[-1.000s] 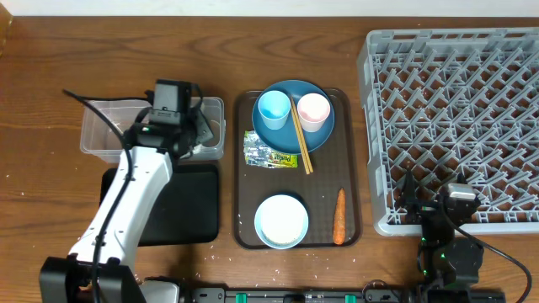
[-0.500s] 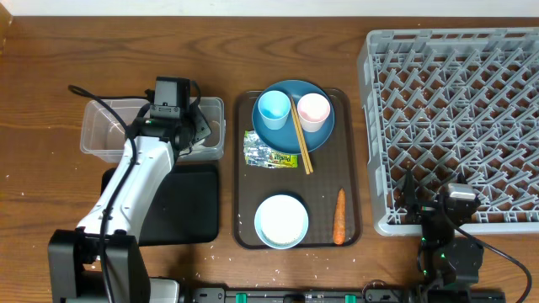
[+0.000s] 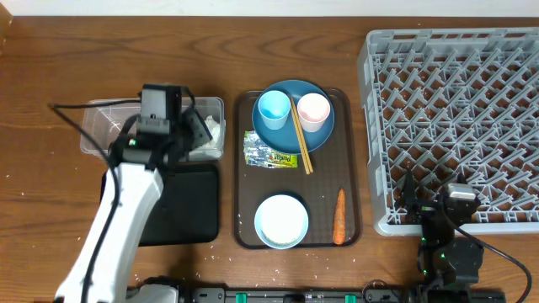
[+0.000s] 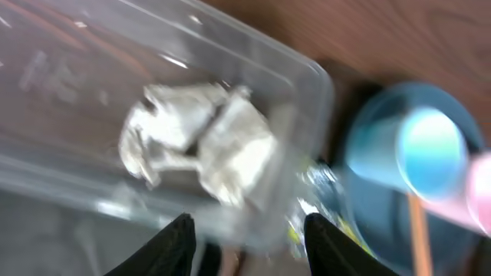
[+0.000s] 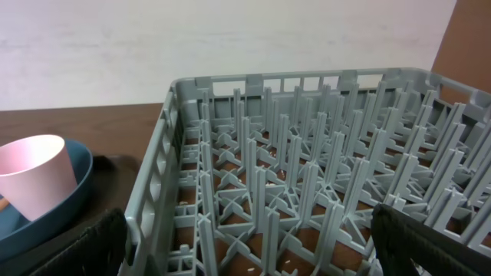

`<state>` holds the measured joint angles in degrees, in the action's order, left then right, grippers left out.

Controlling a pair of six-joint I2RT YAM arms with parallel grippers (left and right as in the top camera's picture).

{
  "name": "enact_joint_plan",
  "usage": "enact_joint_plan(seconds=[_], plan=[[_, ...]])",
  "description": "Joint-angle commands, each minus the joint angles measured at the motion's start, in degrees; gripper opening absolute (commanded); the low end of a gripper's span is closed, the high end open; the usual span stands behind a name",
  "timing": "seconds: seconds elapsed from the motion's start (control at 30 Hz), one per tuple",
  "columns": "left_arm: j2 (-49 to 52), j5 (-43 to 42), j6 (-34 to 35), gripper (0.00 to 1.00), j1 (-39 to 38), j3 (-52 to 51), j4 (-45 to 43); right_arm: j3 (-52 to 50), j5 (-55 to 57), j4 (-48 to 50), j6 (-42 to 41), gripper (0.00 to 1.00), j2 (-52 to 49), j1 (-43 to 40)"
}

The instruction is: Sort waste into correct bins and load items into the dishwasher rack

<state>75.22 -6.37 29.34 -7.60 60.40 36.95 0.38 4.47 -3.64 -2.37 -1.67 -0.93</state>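
A crumpled white tissue lies inside the clear tub, at its right end. Just above it hovers my left gripper, open with nothing between its fingers. On the brown serving tray sit the dark blue plate with a light blue cup and a pink cup, chopsticks, a yellow-green wrapper, a pale bowl and a carrot. My right gripper stands open at the near left corner of the grey rack.
A shallow black tray lies in front of the tub, partly under my left arm. A few white specks dot the wood near the table's front edge. The rack fills the right side of the table.
My left gripper has opened and the tissue now lies loose in the tub. The left arm has risen a little. The right arm has not moved.
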Motion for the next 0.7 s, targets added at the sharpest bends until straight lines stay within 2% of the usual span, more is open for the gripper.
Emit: enact_joint_plan(seconds=[0.0,0.17,0.4,0.57,0.67], plan=[[-2.2,-3.7,0.1,0.49,-2.9,0.5,3.4,-0.1,0.0,-0.2,-0.2,0.99,0.0,-0.3],[-2.2,-3.7,5.0,0.49,-8.4,0.4,7.9,-0.1,0.0,-0.2,-0.2,0.99,0.0,-0.3],[-0.7,-2.9,12.7,0.48,-16.7,-0.2,7.3,-0.1,0.0,-0.2,-0.2,0.99,0.0,-0.3],[1.5,2.0,19.1,0.48,-20.3,-0.2,7.1,-0.1,0.0,-0.2,-0.2,0.99,0.0,-0.3],[3.5,2.1,20.5,0.48,-21.8,-0.2,6.7,-0.1,0.0,-0.2,-0.2,0.99,0.0,-0.3]])
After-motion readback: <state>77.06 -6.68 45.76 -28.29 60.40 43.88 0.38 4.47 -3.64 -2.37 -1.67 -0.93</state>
